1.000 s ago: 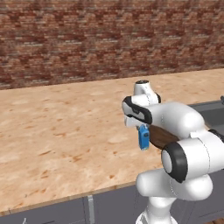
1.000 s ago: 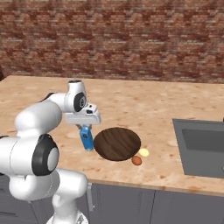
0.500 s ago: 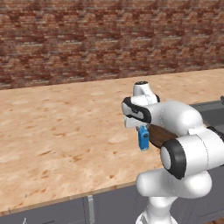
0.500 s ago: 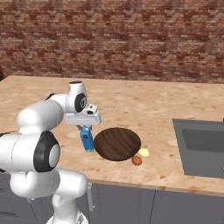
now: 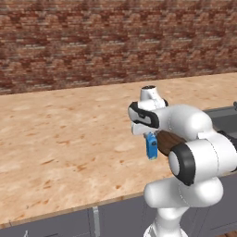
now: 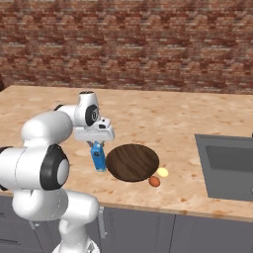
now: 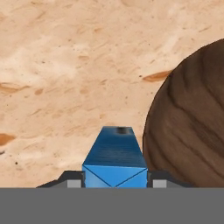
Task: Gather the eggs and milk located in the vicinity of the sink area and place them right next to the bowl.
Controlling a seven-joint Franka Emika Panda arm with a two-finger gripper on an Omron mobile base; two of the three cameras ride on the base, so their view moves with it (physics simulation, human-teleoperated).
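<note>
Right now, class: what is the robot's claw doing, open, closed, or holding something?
Claw: closed on the small bright blue peaked-top milk carton, beside the round dark brown wood-grain bowl.

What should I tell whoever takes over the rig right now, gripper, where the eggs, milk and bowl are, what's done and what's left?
Gripper: shut on the milk, gripped at its top, carton upright just left of the bowl in the right base view.
Whether the carton's base touches the counter cannot be told.
Eggs: the orange-brown egg and the pale egg lie on the counter right beside the bowl, on its sink side.
Done: both eggs are placed by the bowl; the milk has been brought to it.
Left: set the milk down if it is not down already, release it, pull the arm clear.
</note>
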